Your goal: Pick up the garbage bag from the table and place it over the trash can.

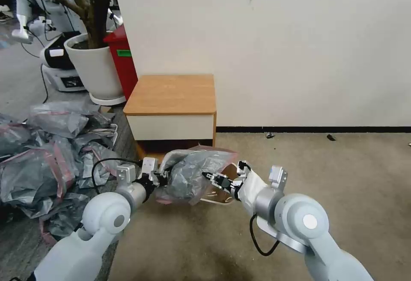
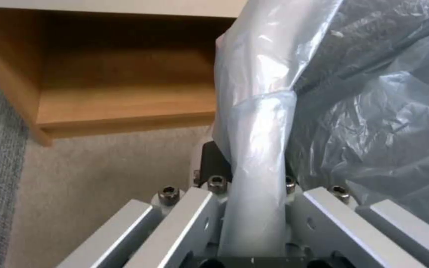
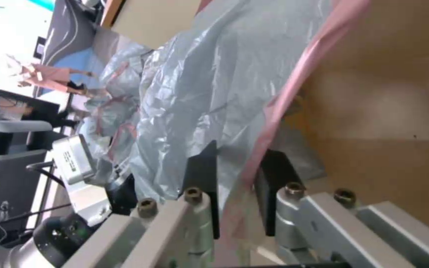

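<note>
Stretching garbage bag (image 1: 188,178) between both claws, below bench (image 1: 171,94) front edge: left claw (image 1: 162,177) clamped on bunched film, right claw (image 1: 208,175) pinching pink rim (trash can (image 1: 216,197) beneath, mostly hidden).

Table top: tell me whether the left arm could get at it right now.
Probably not freely: the left gripper is shut on the garbage bag, held with the right gripper, low before the table, whose top is bare.

Trash can (image 1: 220,195) mostly under garbage bag (image 1: 192,176)
</note>
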